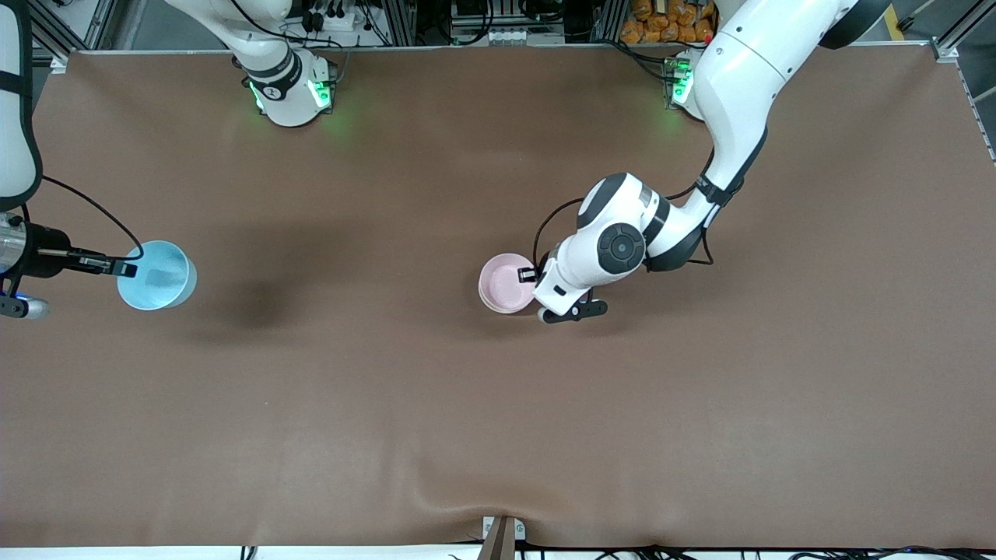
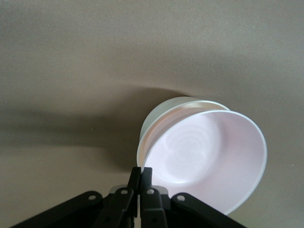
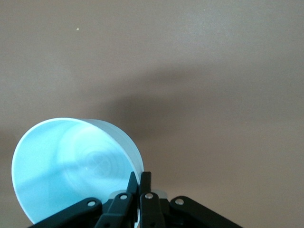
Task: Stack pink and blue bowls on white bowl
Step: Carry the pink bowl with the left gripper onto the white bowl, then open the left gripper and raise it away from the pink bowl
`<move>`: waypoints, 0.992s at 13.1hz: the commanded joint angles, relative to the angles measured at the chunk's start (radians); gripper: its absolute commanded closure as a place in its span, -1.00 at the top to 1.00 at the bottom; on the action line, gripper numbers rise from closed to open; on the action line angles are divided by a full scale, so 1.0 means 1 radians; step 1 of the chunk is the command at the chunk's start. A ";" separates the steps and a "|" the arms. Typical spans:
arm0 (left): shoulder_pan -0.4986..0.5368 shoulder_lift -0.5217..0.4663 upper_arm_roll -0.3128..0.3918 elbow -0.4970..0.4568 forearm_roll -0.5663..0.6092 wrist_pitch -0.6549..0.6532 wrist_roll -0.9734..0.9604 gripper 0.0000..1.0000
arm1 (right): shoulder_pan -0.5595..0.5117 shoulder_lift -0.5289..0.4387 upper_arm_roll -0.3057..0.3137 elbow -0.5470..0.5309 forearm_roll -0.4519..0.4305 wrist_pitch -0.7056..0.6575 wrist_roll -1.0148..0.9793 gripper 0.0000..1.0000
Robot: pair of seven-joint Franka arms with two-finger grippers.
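The pale pink bowl (image 1: 504, 284) is near the table's middle, and my left gripper (image 1: 531, 274) is shut on its rim. In the left wrist view the pink bowl (image 2: 209, 156) sits tilted inside the white bowl (image 2: 175, 105), of which only the outer rim shows. The left gripper (image 2: 141, 172) pinches the pink rim. In the front view the white bowl is hidden under the pink one. My right gripper (image 1: 128, 270) is shut on the rim of the sky-blue bowl (image 1: 156, 276) and holds it tilted above the right arm's end of the table. The blue bowl (image 3: 71, 166) and right gripper (image 3: 139, 176) also show in the right wrist view.
The brown cloth table (image 1: 498, 435) has a wrinkle near its front edge, by a small bracket (image 1: 502, 537). The two arm bases (image 1: 292, 93) stand along the edge farthest from the front camera.
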 commanded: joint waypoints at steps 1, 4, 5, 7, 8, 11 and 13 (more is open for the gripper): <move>-0.012 0.013 0.004 0.024 0.016 0.006 -0.026 0.56 | -0.015 -0.004 0.017 0.011 0.014 -0.016 0.002 -1.00; 0.016 -0.057 0.006 0.021 0.022 -0.011 -0.064 1.00 | 0.015 -0.011 0.023 0.012 0.033 -0.019 0.017 -1.00; 0.058 -0.129 0.004 0.020 0.024 -0.061 -0.060 1.00 | 0.038 -0.017 0.025 0.014 0.046 -0.019 0.017 -1.00; 0.135 -0.274 0.006 0.024 0.024 -0.225 -0.046 1.00 | 0.089 -0.025 0.025 0.023 0.049 -0.019 0.070 -1.00; 0.186 -0.342 0.004 0.024 0.033 -0.284 -0.029 1.00 | 0.115 -0.033 0.025 0.023 0.049 -0.019 0.092 -1.00; 0.263 -0.508 0.004 0.033 0.119 -0.451 0.022 1.00 | 0.164 -0.037 0.028 0.029 0.052 -0.015 0.146 -1.00; 0.306 -0.569 0.006 0.088 0.176 -0.580 0.104 1.00 | 0.216 -0.040 0.031 0.031 0.076 -0.009 0.178 -1.00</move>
